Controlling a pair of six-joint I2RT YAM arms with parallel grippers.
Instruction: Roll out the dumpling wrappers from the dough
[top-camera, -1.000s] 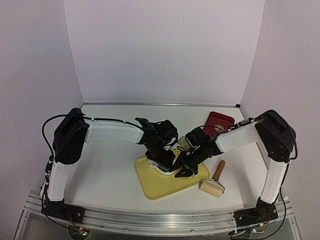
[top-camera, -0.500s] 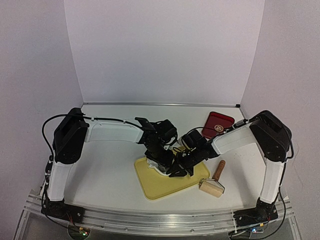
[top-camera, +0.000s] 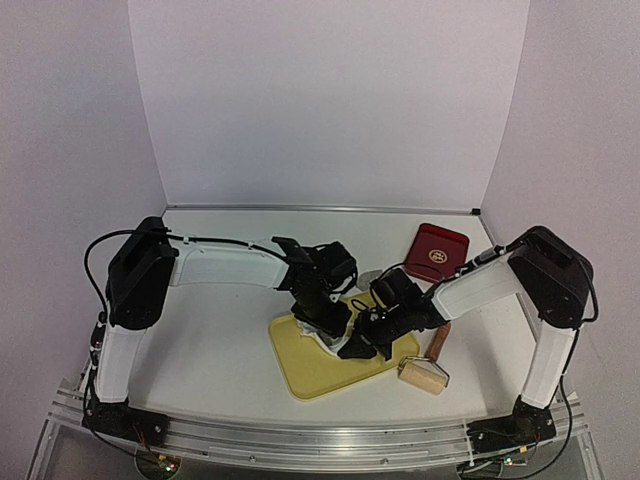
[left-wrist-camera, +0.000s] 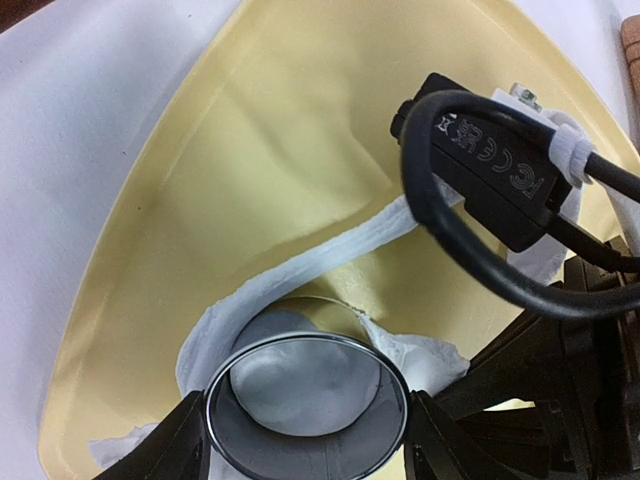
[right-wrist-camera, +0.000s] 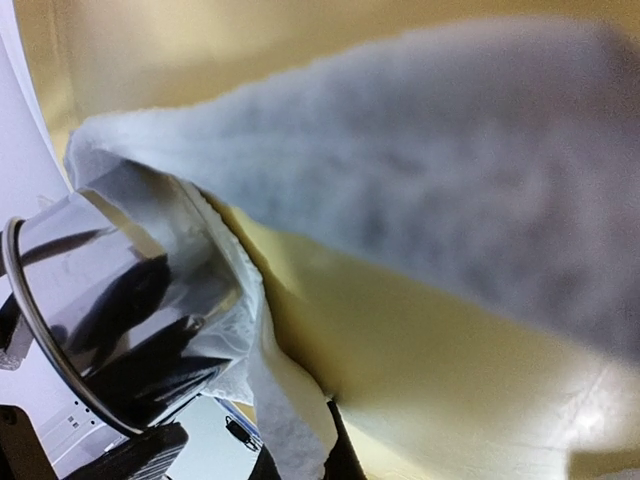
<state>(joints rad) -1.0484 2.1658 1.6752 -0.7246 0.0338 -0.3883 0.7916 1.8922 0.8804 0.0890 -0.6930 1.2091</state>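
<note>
On a white table (top-camera: 215, 330) lies a yellow cutting board (top-camera: 305, 378), and both robot arms meet over it. The left gripper (top-camera: 322, 322) points down and clasps a steel ring cutter (left-wrist-camera: 305, 455) from both sides, holding it upright on the board. Inside the ring sits a small round dumpling wrapper (left-wrist-camera: 300, 385), greyed by shadow. The dough (left-wrist-camera: 330, 250), a ragged white strip, curls around the ring's outside and trails across the board toward the right arm. The right gripper (top-camera: 357, 349) is clenched, its tips pinching the edge of that strip just beside the cutter (up close the dough is a blur filling most of the wrist view). A wooden roller (top-camera: 425, 368) lies off the board's right edge, and a red tray (top-camera: 437, 250) sits further back.
</note>
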